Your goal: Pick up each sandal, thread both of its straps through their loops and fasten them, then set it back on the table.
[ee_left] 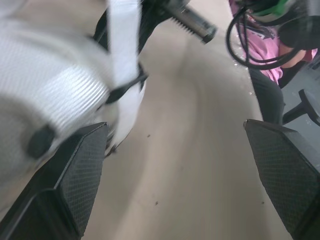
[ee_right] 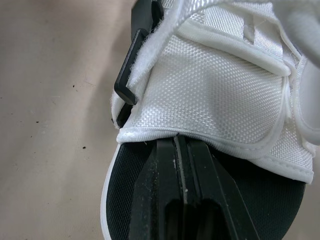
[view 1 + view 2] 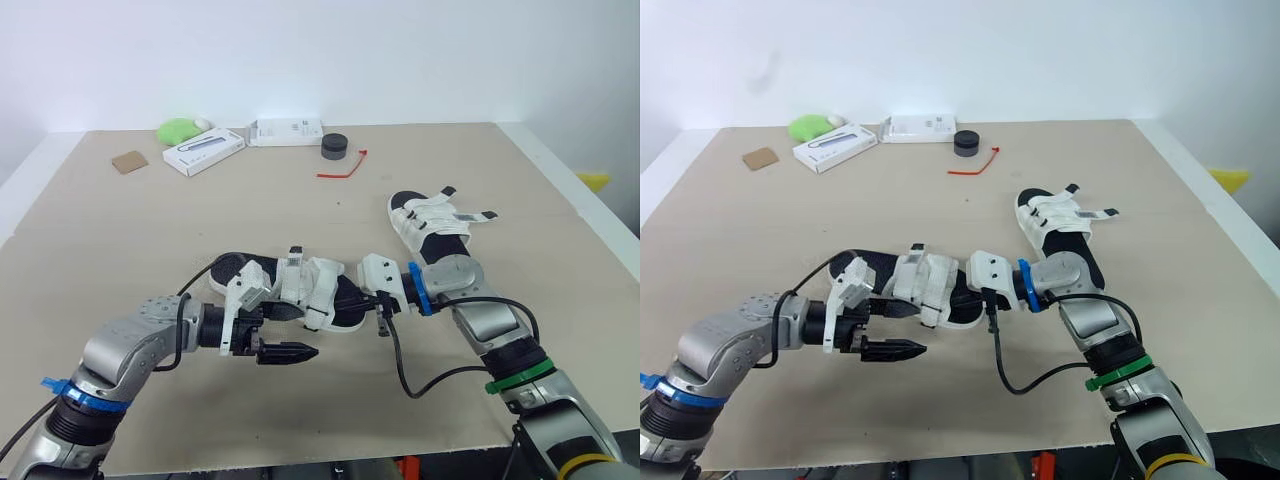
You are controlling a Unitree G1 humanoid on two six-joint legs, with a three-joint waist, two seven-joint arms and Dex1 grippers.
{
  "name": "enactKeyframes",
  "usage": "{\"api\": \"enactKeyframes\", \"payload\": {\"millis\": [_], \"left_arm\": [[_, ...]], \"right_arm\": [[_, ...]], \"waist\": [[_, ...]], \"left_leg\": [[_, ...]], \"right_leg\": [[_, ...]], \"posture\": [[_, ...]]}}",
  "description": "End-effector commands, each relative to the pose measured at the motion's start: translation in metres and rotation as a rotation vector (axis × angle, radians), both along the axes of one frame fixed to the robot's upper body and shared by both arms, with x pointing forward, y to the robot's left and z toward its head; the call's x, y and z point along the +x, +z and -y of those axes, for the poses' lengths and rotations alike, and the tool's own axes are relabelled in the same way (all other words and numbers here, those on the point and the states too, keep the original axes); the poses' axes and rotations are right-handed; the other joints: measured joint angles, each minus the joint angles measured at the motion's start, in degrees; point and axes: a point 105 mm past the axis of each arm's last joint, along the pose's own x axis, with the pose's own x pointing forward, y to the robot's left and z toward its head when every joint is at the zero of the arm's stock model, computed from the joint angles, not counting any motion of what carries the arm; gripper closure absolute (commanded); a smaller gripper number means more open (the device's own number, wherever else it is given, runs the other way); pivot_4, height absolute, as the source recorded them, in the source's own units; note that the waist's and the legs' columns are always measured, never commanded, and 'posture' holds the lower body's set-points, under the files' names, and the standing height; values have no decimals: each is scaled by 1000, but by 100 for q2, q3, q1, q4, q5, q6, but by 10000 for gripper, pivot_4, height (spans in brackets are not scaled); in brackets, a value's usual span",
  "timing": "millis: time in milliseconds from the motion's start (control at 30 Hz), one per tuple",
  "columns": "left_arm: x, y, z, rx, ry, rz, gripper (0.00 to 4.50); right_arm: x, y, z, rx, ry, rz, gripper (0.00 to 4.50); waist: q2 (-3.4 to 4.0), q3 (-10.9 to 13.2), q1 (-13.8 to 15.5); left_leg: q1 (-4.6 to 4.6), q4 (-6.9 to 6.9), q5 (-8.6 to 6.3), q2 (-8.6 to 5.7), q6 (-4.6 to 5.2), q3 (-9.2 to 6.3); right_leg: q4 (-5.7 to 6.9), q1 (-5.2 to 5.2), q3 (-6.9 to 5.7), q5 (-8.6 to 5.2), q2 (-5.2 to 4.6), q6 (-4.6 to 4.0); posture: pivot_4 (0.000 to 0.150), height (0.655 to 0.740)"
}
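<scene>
Jaws pressed together, the right gripper [image 2: 179, 149] lies along the black footbed, its tips tucked under the white woven strap [image 2: 210, 95] beside a black plastic loop [image 2: 131, 75]. The near sandal [image 3: 318, 292] lies crosswise between both arms. The left gripper [image 3: 286, 352], jaws spread wide, hovers just beside its near edge, the freer one for threading. The second sandal [image 3: 432, 232] sits farther back on the table [image 3: 120, 240], its straps loose.

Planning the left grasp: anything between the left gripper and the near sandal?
Nothing visible. The left gripper is open right beside the near sandal; the right gripper sits at its other end.
</scene>
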Motion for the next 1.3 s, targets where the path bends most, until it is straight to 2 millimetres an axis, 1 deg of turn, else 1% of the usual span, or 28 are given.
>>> {"api": "enactKeyframes", "payload": {"millis": [33,133,233,367,433,467,600,633,667,700,767,933,1033,1167,1300], "left_arm": [[-8,6,3,-20,-40,6,450],[-13,1,7,-18,-74,-36,450],[-8,-3,9,-17,-70,-53,450],[-2,-3,12,-37,-62,-88,450],[1,-5,14,-40,-46,-109,5570],[4,-7,14,-37,-30,-114,9004],[13,-7,14,-58,12,-164,27224],[12,-5,14,-68,4,-175,30836],[12,-4,14,-75,-2,-182,36280],[11,-3,13,-79,-6,-188,40792],[7,-1,10,-85,-30,-197,44023],[-12,8,-7,-86,-105,-241,44023],[-27,6,-14,-65,-146,-282,44023],[-45,7,-17,-58,-188,-319,44023],[-49,5,-15,-57,-175,-321,44023]], "right_arm": [[0,0,1,-14,6,5,45000],[0,1,1,-14,7,6,45000],[0,1,1,-15,6,8,45000],[0,1,2,-16,4,8,45000],[-1,0,3,-16,2,7,45000],[-1,0,3,-16,0,7,45000],[0,1,3,-16,-3,7,45000],[0,2,4,-17,-3,7,45000],[0,2,4,-17,-3,8,45000],[0,1,4,-17,-3,8,45000],[0,1,4,-18,-3,9,45000],[0,2,4,-17,-4,9,45000],[0,2,4,-17,-1,6,45000],[0,1,4,-17,0,4,45000],[0,1,3,-15,2,2,45000]], "waist": [[0,0,0],[0,0,0],[0,0,0],[0,0,0],[0,0,0],[0,0,0],[0,0,0],[0,0,0],[0,0,0],[0,0,0],[0,0,-1],[1,0,-7],[1,1,-6],[-1,1,-10],[-1,1,-7]], "left_leg": [[0,0,0,0,0,0],[0,0,0,0,0,-1],[0,0,0,0,0,-1],[1,0,0,-1,0,-1],[0,0,0,-1,0,-2],[1,0,0,-1,0,-2],[1,0,0,-2,0,-2],[0,0,0,-2,0,-2],[0,0,0,-1,0,-2],[0,0,0,-1,0,-2],[1,0,0,-1,0,-2],[0,0,0,2,0,0],[0,-1,0,3,0,-4],[0,-1,0,3,0,-1],[-1,-2,-1,4,0,-6]], "right_leg": [[0,0,0,0,0,0],[0,0,-1,0,1,0],[0,0,-1,0,1,0],[0,1,-1,0,2,0],[0,1,-2,0,2,-1],[0,1,-2,0,2,-1],[0,1,-1,0,2,0],[0,1,-1,0,2,-1],[0,1,-1,0,2,-1],[0,1,-1,0,2,-1],[0,1,-1,0,2,-1],[0,-3,0,-1,6,-3],[1,-2,-5,-3,6,-4],[1,-4,-2,-3,5,-4],[1,-3,-7,-6,6,-7]], "posture": [[1500,7400],[1500,7400],[1500,7400],[1500,7400],[1500,7400],[1500,7400],[1500,7400],[1500,7400],[1500,7400],[1500,7400],[1500,7400],[1500,7400],[1500,7400],[1500,7400],[1500,7400]]}}
